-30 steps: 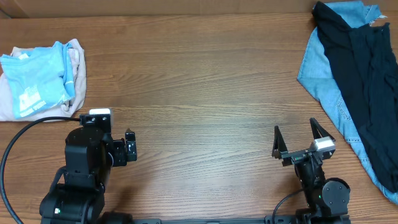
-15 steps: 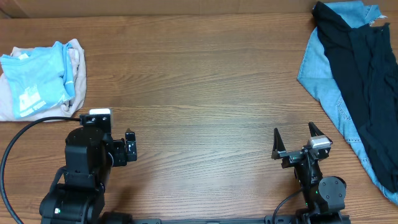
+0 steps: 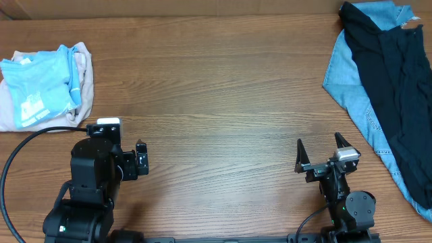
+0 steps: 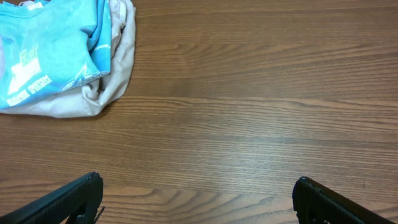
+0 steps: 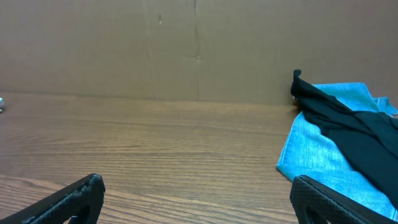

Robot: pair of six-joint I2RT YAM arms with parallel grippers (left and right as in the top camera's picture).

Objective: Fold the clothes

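Note:
The clothes, a light sky-blue T-shirt (image 3: 37, 84) with white lettering, lie folded at the table's far left on top of beige trousers. In the left wrist view the T-shirt (image 4: 53, 50) fills the upper left corner. My left gripper (image 3: 141, 160) is open near the front edge, well to the right of the shirt, with bare wood between its fingers (image 4: 199, 199). My right gripper (image 3: 318, 145) stands open at the front right, holding nothing. Its fingertips (image 5: 196, 190) frame bare table.
Beige trousers (image 3: 10, 111) lie under the shirt, their edge (image 4: 118, 74) showing beside it. A denim-blue and black garment pile (image 3: 388, 81) covers the right side (image 5: 336, 149). A black cable (image 3: 27, 138) curves at the left front. A cardboard wall (image 5: 186, 43) backs the table.
The right gripper shifted slightly toward its base early on and has held still since. The left arm and the garments have not moved.

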